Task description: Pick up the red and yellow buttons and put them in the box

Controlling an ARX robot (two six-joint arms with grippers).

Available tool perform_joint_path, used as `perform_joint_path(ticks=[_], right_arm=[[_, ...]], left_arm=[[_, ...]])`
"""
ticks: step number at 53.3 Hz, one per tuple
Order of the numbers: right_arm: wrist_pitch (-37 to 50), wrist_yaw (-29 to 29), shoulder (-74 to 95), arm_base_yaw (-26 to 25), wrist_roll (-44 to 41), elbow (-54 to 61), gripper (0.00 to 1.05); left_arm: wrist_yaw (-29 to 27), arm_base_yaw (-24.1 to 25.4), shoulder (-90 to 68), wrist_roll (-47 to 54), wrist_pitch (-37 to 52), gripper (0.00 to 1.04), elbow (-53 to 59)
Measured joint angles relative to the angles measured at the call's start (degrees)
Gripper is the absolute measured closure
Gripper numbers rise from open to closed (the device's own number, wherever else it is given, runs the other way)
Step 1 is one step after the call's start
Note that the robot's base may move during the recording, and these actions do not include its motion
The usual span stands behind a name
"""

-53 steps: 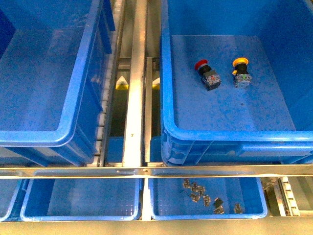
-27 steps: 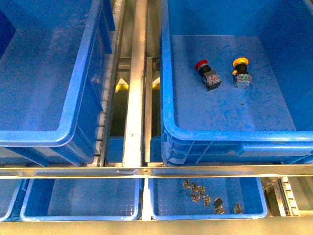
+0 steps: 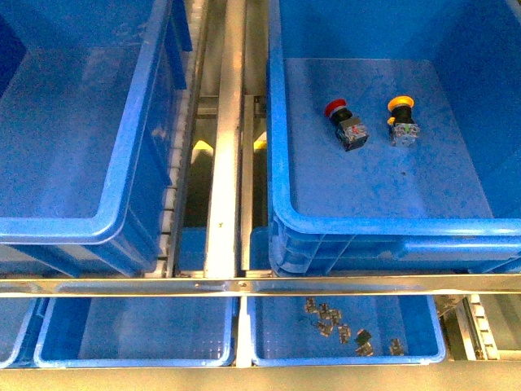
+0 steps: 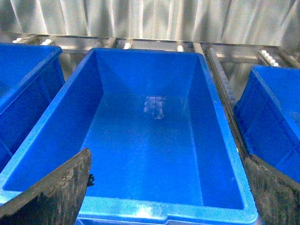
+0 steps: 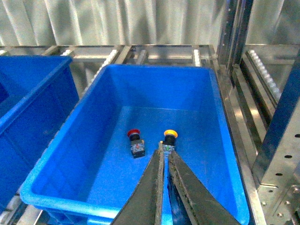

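looks finished: red button (image 3: 345,122) and yellow button (image 3: 401,119) lying in the big box (image 3: 278,183) at upper right, right gripper (image 5: 164,154) closed empty above, left gripper (image 4: 164,187) spread.

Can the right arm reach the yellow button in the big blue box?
Probably yes. The right gripper hangs above the open box, fingers nearly closed, and nothing covers the yellow button. The red button lies apart from it.

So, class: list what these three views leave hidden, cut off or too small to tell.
- Small parts in the near tray, front view: too small to identify.
- Yellow button body, right wrist view: partly hidden by the right pincer.
- Left pincer, left wrist view: lower parts of the fingers cut off by the frame.
- Both arms: outside the front view.
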State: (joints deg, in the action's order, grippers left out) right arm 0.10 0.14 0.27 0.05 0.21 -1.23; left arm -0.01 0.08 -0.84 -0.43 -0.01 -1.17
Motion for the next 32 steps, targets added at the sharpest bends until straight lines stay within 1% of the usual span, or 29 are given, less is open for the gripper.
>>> perform_joint_path(ticks=[2, 14, 15, 19, 20, 25, 26, 31, 32], right_arm=[[0.0, 0.0, 0.0, 0.0, -0.1, 0.0, 1.0], [0.0, 0.0, 0.0, 0.0, -0.1, 0.0, 0.59], [0.0, 0.0, 0.0, 0.0, -0.1, 0.0, 0.57], [0.0, 0.0, 0.0, 0.0, -0.1, 0.0, 0.43], [0.0, 0.0, 0.0, 0.0, -0.1, 0.0, 0.41], [0.0, 0.0, 0.0, 0.0, -0.1, 0.0, 0.24], [0.0, 0.0, 0.0, 0.0, -0.1, 0.0, 0.22], [0.0, 0.0, 0.0, 0.0, 0.0, 0.0, 0.06], [0.0, 0.0, 0.0, 0.0, 0.0, 0.0, 0.05]], left_arm=[[0.0, 0.0, 0.0, 0.0, 0.0, 0.08, 0.0], [0.0, 0.0, 0.0, 0.0, 0.0, 0.08, 0.0], [0.0, 0.0, 0.0, 0.0, 0.0, 0.08, 0.0], [0.0, 0.0, 0.0, 0.0, 0.0, 0.08, 0.0], [0.0, 0.0, 0.0, 0.0, 0.0, 0.08, 0.0], [0.0, 0.0, 0.0, 0.0, 0.0, 0.08, 0.0], [0.0, 0.0, 0.0, 0.0, 0.0, 0.08, 0.0], [0.0, 0.0, 0.0, 0.0, 0.0, 0.08, 0.0], [0.0, 0.0, 0.0, 0.0, 0.0, 0.08, 0.0]])
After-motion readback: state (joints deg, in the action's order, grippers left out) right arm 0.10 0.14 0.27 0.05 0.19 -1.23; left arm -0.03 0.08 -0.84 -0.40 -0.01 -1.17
